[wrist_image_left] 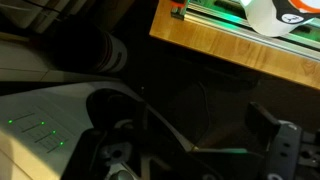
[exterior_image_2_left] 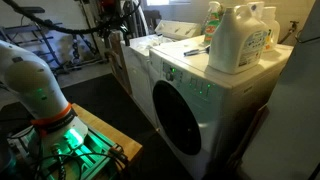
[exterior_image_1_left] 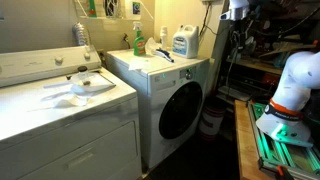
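My gripper (exterior_image_1_left: 236, 10) is raised high beside the white front-loading washer (exterior_image_1_left: 175, 100), near its far corner, and it also shows in an exterior view (exterior_image_2_left: 112, 8). In the wrist view the gripper (wrist_image_left: 195, 150) looks open and empty; its dark fingers stand wide apart over the dark floor, and the washer's front (wrist_image_left: 60, 120) lies below at the left. It touches nothing. A large white detergent jug (exterior_image_1_left: 181, 42) (exterior_image_2_left: 240, 40) and a green bottle (exterior_image_1_left: 138, 40) (exterior_image_2_left: 213, 15) stand on the washer's top.
A second white machine (exterior_image_1_left: 60, 120) stands next to the washer, with a white cloth and dish (exterior_image_1_left: 85, 86) on its lid. My arm's base stands on a wooden platform (exterior_image_1_left: 248, 140) (exterior_image_2_left: 95, 130) (wrist_image_left: 230, 45) lit green. Shelving and clutter (exterior_image_1_left: 270, 45) stand behind the arm.
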You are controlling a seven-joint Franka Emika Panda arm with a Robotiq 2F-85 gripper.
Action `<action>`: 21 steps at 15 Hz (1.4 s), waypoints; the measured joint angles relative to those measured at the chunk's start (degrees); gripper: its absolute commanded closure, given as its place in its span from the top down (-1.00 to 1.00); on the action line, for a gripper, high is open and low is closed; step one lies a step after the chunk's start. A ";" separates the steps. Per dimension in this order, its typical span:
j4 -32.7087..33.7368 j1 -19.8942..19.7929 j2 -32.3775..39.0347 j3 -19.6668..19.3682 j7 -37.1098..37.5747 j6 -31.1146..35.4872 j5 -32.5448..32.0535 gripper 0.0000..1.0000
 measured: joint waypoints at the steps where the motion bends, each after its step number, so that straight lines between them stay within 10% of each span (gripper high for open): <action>1: 0.01 0.00 0.00 0.00 0.00 0.00 0.00 1.00; 10: 0.05 1.10 -0.01 0.60 0.15 1.80 -0.65 1.00; 21: -4.49 8.14 6.34 15.92 13.85 28.82 -17.24 1.00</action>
